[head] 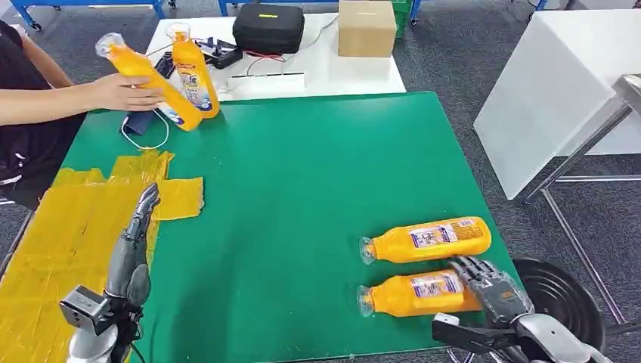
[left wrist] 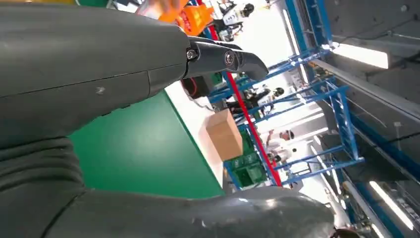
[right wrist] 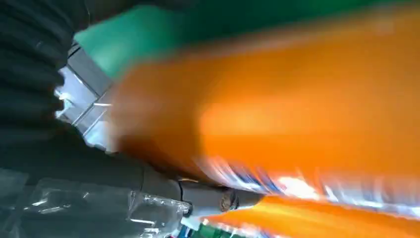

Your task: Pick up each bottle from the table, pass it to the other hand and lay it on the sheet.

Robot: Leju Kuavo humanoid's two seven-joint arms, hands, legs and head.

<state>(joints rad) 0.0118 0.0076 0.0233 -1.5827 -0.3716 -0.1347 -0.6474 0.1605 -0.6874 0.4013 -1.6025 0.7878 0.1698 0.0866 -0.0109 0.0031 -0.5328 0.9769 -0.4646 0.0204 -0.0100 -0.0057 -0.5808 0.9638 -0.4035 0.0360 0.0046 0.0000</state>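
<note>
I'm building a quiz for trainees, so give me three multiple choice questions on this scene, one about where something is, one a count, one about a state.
1. Where is the cardboard box?
A. on the white table beyond the green mat
B. on the yellow sheet
C. in the left hand

2. How many orange bottles lie on the mat near the right hand?
A. one
B. two
C. four

3. What is the left hand doing?
A. gripping a bottle
B. pressing the box
C. holding nothing, fingers extended

Answers: 1 A, the box stands on the white table. 2 B, the far bottle and the near bottle lie side by side. 3 C, it is over the yellow sheet, empty.
</note>
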